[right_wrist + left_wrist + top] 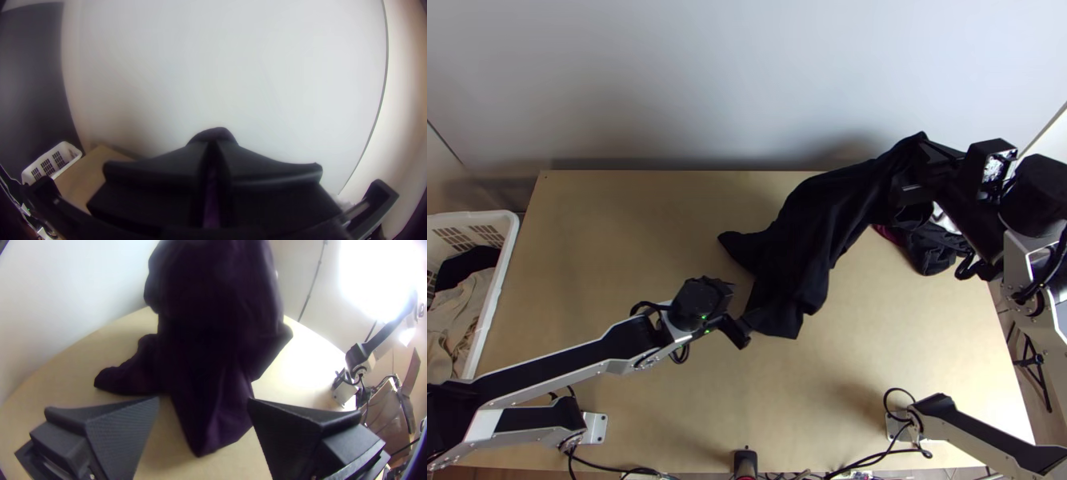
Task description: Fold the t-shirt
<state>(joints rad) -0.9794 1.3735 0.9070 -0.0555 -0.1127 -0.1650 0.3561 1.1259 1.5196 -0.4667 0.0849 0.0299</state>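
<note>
A pale, smooth wall (707, 80) spans the top of the top view, above a light wooden table (611, 240); brownish floor (1058, 384) shows at the right edge. A glaring white light (378, 275) fills the left wrist view's upper right. A dark grey panel (31, 80) stands at the right wrist view's upper left.

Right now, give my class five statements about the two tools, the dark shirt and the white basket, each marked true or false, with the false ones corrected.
1. The right tool grips the dark shirt. True.
2. The left tool is shut. False: its fingers stand apart.
3. The white basket holds pale cloth and dark cloth. True.
4. The white basket stands on the robot's right. False: it is on the left.
5. The dark shirt lies neatly folded. False: it hangs loosely from the right tool.
</note>
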